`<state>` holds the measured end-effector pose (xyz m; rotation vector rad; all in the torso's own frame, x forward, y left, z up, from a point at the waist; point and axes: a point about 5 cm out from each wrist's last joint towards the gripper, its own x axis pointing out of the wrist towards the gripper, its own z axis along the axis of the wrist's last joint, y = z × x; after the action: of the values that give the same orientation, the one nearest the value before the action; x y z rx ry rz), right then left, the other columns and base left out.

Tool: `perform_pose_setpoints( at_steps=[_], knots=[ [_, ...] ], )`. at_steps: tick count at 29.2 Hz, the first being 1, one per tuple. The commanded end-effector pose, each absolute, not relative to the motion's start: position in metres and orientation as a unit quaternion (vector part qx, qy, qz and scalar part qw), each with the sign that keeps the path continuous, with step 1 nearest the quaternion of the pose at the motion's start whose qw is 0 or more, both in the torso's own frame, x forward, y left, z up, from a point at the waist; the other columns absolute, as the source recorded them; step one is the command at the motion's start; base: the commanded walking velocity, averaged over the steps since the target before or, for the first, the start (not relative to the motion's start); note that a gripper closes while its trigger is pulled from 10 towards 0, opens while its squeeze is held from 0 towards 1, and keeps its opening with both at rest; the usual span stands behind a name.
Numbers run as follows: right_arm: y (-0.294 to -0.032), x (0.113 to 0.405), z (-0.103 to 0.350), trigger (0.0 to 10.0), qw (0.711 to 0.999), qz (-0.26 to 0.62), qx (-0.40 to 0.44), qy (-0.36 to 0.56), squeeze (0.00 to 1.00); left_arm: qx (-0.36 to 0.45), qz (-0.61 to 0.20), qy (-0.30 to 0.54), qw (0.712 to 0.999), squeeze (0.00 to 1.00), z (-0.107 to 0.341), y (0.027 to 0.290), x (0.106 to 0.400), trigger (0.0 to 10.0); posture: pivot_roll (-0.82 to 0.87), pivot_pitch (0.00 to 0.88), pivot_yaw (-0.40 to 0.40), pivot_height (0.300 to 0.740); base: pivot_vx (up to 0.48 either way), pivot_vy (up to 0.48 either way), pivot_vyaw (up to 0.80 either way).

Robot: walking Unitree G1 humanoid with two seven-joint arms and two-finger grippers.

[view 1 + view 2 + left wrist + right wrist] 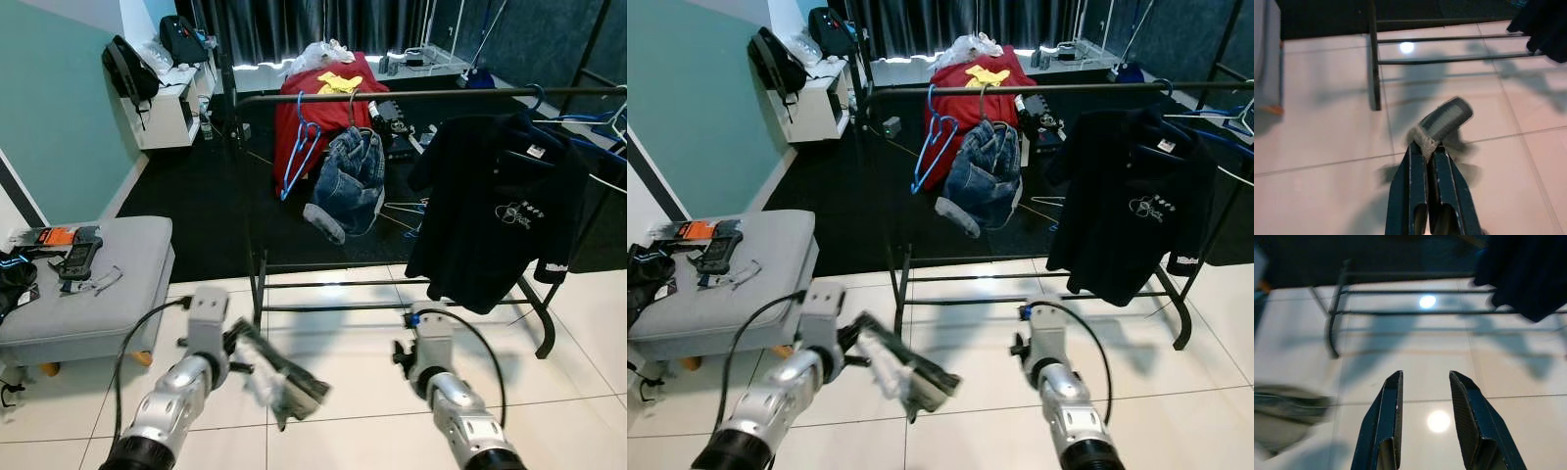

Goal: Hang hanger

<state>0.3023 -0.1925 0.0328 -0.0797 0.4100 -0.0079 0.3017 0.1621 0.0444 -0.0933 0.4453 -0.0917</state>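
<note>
Nearest the camera, the left claw [231, 337] is pressed together on a blurred grey striped cloth [1445, 119], which sticks out beyond its fingers [1418, 191] above the white tiled floor [353, 333]; the right claw [1425, 418] hangs beside it over the same tiles, its two fingers spread with nothing between them; to the robot's left stands a grey padded stool [118, 284] carrying a black handheld device [80, 257] and an orange-labelled item [57, 235]; just beyond the claws rises the black clothes rack [257, 284], its top rail [392, 95] running across; on that rail a black polo shirt [495, 211] hangs toward the robot's right, a pair of blue jeans [353, 176] hangs nearer the middle, and an empty blue hanger [301, 147] hangs beside the jeans on their left; behind the rack lie a red garment [313, 108] with something yellow [340, 82] on top; farthest off, a black backpack [129, 70] hangs by a white shelf unit [176, 103], before dark curtains [323, 24].
</note>
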Motion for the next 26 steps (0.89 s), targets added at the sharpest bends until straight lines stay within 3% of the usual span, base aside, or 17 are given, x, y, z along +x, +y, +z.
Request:
perform_pose_setpoints(
  at_steps=[1, 8, 17, 26],
  knots=[
    [-0.185, 0.302, 0.033, 10.0, 0.98, 0.007, -0.043, 0.194, 0.0, -0.066, -0.045, 0.225, 0.971, 0.0, 0.043, 0.162, 0.3, 10.0, -0.07, 0.011, 0.006, 0.74, 0.0, 0.0, 0.0],
    [-0.167, 0.306, 0.036, 10.0, 0.982, 0.06, -0.01, 0.176, 0.0, -0.055, -0.073, 0.174, 0.98, 0.0, 0.052, 0.16, 0.3, 10.0, -0.06, 0.001, -0.017, 0.74, 0.0, 0.0, 0.0],
    [-0.153, 0.315, 0.046, 10.0, 0.987, 0.061, -0.007, 0.146, 0.0, -0.052, -0.034, 0.137, 0.989, 0.0, 0.061, 0.154, 0.305, 10.0, -0.07, 0.008, -0.023, 0.74, 0.0, 0.0, 0.0],
    [-0.148, 0.328, 0.071, 10.0, 0.994, 0.075, -0.008, 0.084, 0.0, -0.042, -0.032, 0.062, 0.997, 0.0, 0.084, 0.155, 0.318, 10.0, -0.07, 0.009, -0.016, 0.74, 0.292, 0.0, 0.0]
  ],
)
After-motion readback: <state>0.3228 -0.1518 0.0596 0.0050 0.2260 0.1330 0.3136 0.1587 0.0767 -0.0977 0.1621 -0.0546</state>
